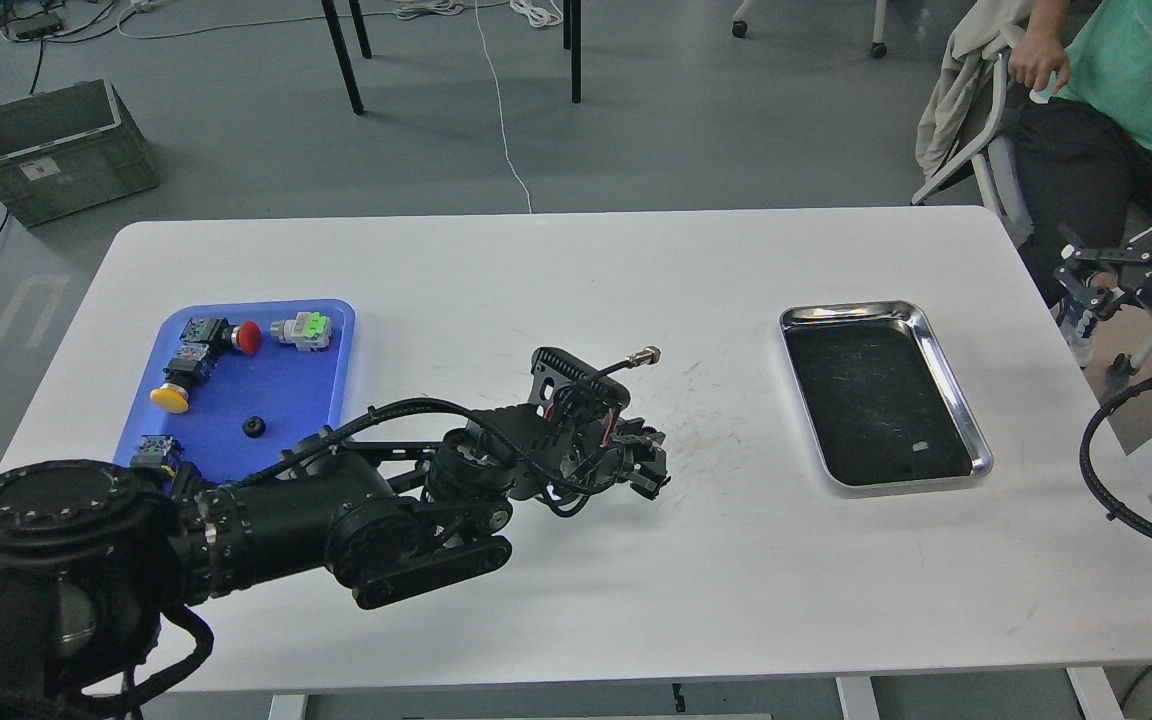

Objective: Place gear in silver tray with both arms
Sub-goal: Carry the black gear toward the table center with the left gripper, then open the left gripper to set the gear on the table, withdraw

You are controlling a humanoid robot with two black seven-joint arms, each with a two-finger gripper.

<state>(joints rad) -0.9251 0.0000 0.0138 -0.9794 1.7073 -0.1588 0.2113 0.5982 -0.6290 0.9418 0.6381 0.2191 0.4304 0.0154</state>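
The silver tray (946, 340) lies at the right of the white table; its dark floor holds nothing. A small black gear (254, 426) lies in the blue tray (331, 385) at the left. My left arm reaches from the lower left to mid-table. Its gripper (650, 466) hangs low over scuffed tabletop, well right of the blue tray and left of the silver tray. Its fingers are a dark clump, so I cannot tell whether they are open or hold anything. My right gripper (1131, 240) is beyond the table's right edge, fingers spread and empty.
The blue tray also holds a red push button (248, 337), a yellow push button (169, 398), a grey and green switch (303, 329) and a small block (156, 450). A seated person (1126, 70) is at the far right. A grey crate (56, 145) stands on the floor.
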